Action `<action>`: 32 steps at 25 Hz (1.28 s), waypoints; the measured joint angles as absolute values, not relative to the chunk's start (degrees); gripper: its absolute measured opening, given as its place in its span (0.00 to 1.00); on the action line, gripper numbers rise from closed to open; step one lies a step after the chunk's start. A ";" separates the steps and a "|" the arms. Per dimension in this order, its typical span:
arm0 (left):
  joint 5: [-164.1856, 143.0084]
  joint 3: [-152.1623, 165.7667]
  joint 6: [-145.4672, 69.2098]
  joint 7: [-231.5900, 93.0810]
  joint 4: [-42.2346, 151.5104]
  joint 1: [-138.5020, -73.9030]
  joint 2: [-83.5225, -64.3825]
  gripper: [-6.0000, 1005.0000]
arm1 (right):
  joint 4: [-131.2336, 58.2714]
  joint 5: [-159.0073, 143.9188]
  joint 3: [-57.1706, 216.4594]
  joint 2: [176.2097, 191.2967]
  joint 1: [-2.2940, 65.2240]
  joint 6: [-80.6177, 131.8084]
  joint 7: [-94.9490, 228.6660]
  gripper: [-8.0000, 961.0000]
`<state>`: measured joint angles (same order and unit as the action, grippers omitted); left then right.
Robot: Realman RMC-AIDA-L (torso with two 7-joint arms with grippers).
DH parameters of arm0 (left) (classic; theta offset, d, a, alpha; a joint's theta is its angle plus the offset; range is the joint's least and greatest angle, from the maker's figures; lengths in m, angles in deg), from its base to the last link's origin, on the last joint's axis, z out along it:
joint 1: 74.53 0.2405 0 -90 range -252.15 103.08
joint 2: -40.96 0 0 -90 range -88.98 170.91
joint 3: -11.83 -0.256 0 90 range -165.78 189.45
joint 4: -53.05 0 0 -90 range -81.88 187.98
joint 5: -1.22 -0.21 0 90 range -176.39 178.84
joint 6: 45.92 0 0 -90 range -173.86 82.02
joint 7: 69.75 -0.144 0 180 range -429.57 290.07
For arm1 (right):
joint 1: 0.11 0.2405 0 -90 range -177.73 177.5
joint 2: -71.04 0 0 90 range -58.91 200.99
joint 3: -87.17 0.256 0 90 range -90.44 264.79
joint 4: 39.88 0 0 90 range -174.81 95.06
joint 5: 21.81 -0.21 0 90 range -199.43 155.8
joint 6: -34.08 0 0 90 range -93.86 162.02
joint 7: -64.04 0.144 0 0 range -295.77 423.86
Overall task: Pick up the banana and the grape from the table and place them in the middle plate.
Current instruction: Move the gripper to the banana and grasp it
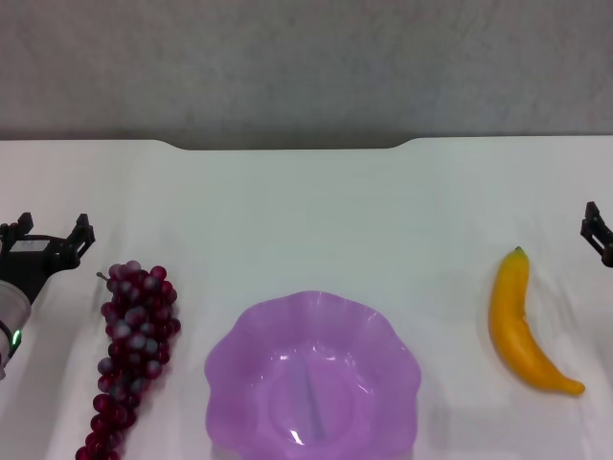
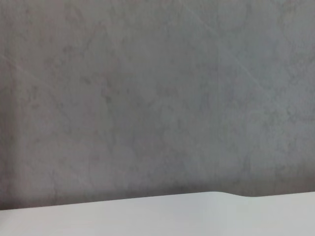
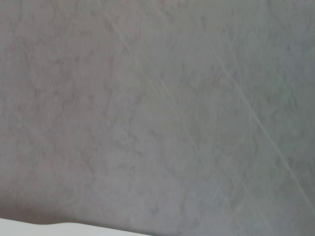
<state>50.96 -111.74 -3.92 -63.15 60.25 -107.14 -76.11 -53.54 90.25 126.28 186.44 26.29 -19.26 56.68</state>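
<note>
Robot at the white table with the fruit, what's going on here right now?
Nothing is being handled yet. The grapes lie on the table to the left of the purple plate, and the banana lies to its right; the plate holds no fruit. The left tool hovers open at the table's left edge, just beyond the grapes. The right tool is barely in view at the right edge, past the banana. Both fruits are untouched.
</note>
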 joint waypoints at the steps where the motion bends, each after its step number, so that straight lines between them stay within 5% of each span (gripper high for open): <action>1: 50.97 -111.74 -3.92 -63.15 60.25 -107.15 -76.11 0.80 | -53.56 90.25 126.29 186.44 26.34 -19.27 56.70 0.92; 16: 50.97 -111.74 -3.92 -63.11 59.89 -106.58 -76.08 0.80 | -63.02 90.26 126.87 185.61 26.40 -11.63 51.70 0.92; 23: 50.97 -111.74 -4.00 -63.15 59.93 -106.36 -75.95 0.80 | -86.66 90.18 141.02 182.56 17.20 5.09 30.11 0.92; 28: 50.97 -111.74 -4.01 -63.16 59.85 -106.42 -75.93 0.80 | -102.17 90.17 158.31 185.43 9.33 28.04 15.14 0.92; 32: 50.97 -111.74 -4.00 -63.16 59.85 -106.43 -75.93 0.80 | -107.36 89.87 167.50 185.70 8.17 45.32 14.83 0.92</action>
